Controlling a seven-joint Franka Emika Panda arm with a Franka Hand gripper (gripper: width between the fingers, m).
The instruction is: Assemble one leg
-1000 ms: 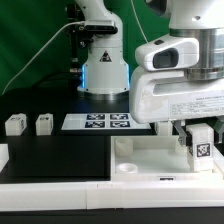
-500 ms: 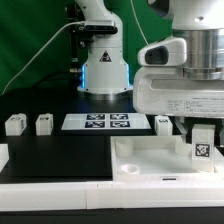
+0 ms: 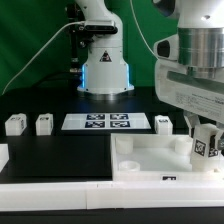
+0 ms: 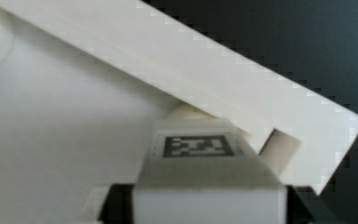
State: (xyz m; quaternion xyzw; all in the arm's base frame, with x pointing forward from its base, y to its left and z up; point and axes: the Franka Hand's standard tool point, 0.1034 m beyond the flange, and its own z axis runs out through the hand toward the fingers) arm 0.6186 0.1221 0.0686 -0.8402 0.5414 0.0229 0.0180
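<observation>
My gripper is shut on a leg, a small white block with a black-and-white tag. It holds the leg slightly tilted over the exterior view's right end of the large flat white tray-like piece. In the wrist view the leg sits between my gripper's dark fingers, its tagged end close to the tray-like piece's corner. Whether the leg touches the piece cannot be told.
Two more legs stand at the exterior view's left on the black table. A third stands behind the tray-like piece. The marker board lies in the middle, in front of the robot base.
The gripper has shifted toward the exterior view's right and turned with the leg. The leg now sits tilted and slightly further right.
</observation>
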